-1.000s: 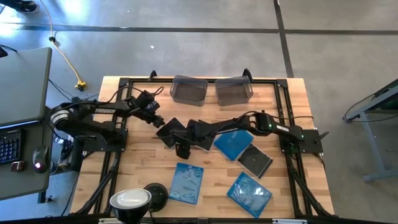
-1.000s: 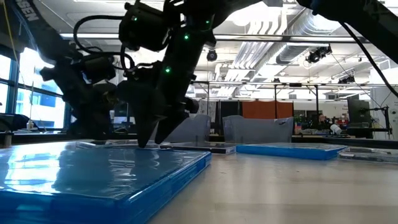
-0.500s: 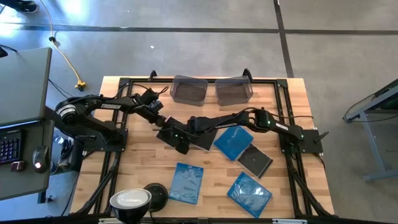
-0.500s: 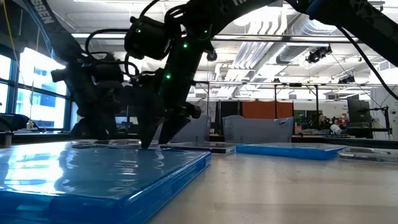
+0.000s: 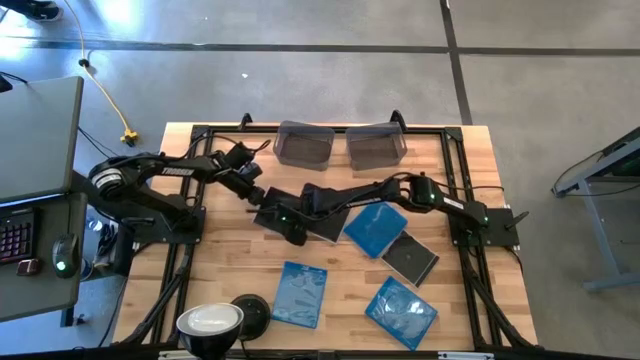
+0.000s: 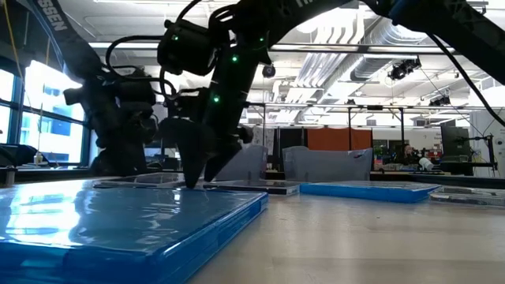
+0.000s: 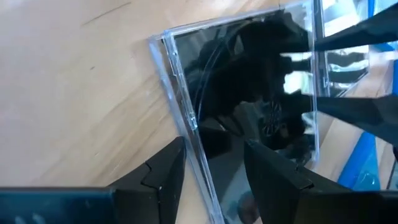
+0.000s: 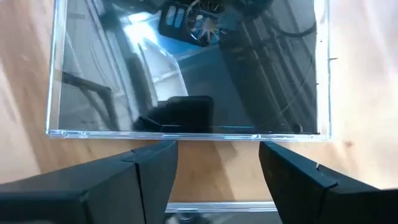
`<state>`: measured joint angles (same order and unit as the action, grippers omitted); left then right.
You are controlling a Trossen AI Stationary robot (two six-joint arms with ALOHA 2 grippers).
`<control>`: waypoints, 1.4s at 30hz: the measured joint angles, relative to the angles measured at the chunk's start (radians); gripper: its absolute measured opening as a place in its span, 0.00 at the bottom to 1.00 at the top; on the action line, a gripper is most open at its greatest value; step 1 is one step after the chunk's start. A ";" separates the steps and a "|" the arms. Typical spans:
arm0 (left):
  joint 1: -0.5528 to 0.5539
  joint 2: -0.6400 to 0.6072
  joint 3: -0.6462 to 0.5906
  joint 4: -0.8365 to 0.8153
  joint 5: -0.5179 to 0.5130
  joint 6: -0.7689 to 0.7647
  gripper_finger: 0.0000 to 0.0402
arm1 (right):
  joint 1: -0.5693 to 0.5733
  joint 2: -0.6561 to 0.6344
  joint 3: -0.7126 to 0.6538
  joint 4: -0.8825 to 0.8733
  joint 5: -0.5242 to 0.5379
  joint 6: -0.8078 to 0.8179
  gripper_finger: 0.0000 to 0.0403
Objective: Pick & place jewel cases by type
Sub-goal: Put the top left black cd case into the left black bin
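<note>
A dark jewel case lies flat on the wooden table between my two grippers. My left gripper is open at its left edge; in the left wrist view that clear edge runs between the fingers. My right gripper is open and points down at the case's opposite side; in its wrist view the fingers stand just short of the case's edge. A second dark case lies partly under the right arm and a third to the right. My left gripper has the dark case's left edge between its open fingers, one finger over the case's face and one over the wood beside it. Whether either finger touches the case, I cannot tell.
Three blue cases lie flat: one right of the grippers, two near the front edge. Two smoky-grey bins stand at the far edge. A round lamp sits at the near left.
My left gripper has barely moved and is still at the dark case's left edge. My right gripper has shifted a little toward the far edge, closer to the same case. The case itself has stayed flat in place.
</note>
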<state>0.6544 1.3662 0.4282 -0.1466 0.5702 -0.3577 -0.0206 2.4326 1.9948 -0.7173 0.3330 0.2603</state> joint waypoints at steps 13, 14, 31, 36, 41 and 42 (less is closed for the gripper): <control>0.000 -0.103 0.035 0.012 -0.116 0.046 0.41 | 0.001 -0.004 -0.002 -0.023 0.170 -0.073 0.50; 0.000 -0.106 0.035 0.011 -0.114 0.045 0.41 | -0.003 -0.004 -0.002 -0.027 0.155 -0.083 0.50; 0.000 -0.226 0.037 0.020 -0.126 0.046 0.40 | -0.006 -0.032 0.000 -0.068 0.287 -0.184 0.49; 0.000 -0.283 0.040 0.055 -0.178 0.049 0.40 | -0.005 -0.070 0.001 -0.081 0.373 -0.217 0.49; 0.001 -0.298 0.140 0.054 -0.294 0.145 0.40 | -0.026 -0.127 0.003 -0.083 0.473 -0.251 0.49; 0.001 -0.296 0.174 0.046 -0.315 0.171 0.40 | -0.034 -0.140 0.003 -0.083 0.492 -0.256 0.49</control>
<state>0.6552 1.0702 0.6024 -0.1002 0.2548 -0.1862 -0.0544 2.2926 1.9980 -0.8000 0.8253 0.0041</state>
